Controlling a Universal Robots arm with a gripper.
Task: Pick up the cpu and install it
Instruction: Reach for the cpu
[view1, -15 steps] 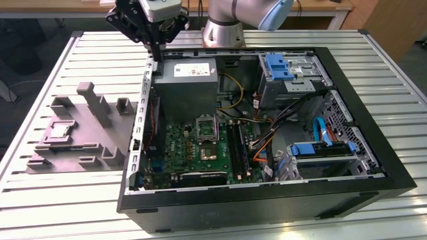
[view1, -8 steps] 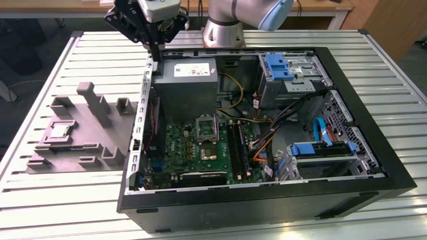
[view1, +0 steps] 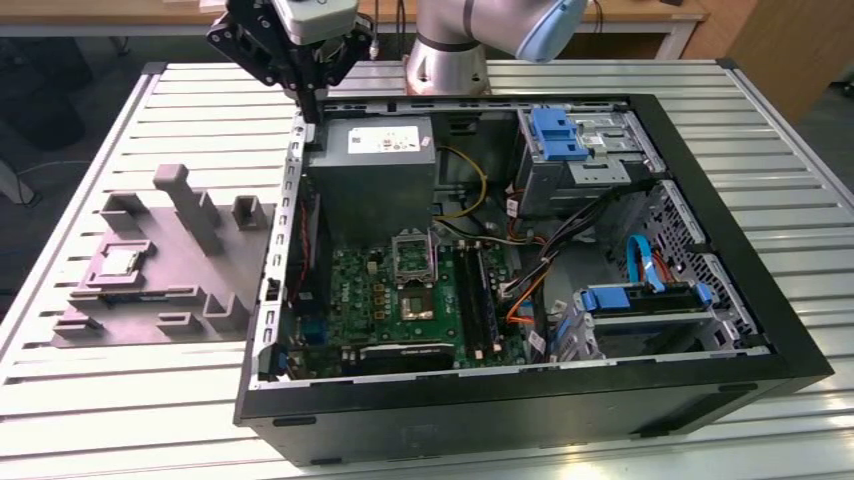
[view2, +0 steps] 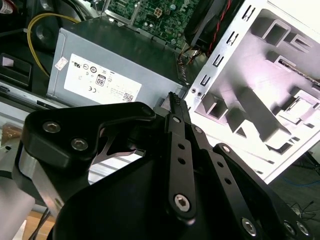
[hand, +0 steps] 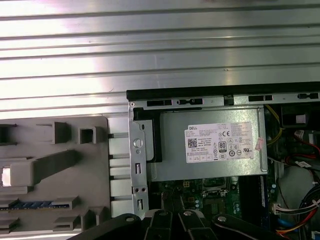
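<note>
The cpu (view1: 118, 262), a small pale square chip, lies flat in a recess of the grey moulded tray (view1: 160, 300) on the exterior view's left, outside the computer case. My black gripper (view1: 310, 98) hangs above the case's far left corner, well beyond the tray, shut with nothing between its fingers. In the second wrist view the gripper (view2: 173, 100) comes to one thin toothed tip over the power supply's edge. The green motherboard (view1: 394, 300) lies in the case floor, with the silver socket frame (view1: 412, 250) standing open above the socket (view1: 418, 304).
The open black case (view1: 747, 290) takes up the table's middle and right. Inside are a grey power supply (hand: 210, 150), drive bays with blue clips (view1: 558, 135), and loose cables (view1: 534, 260). Upright posts (view1: 187, 205) rise from the tray. The ribbed metal table (hand: 150, 45) extends behind.
</note>
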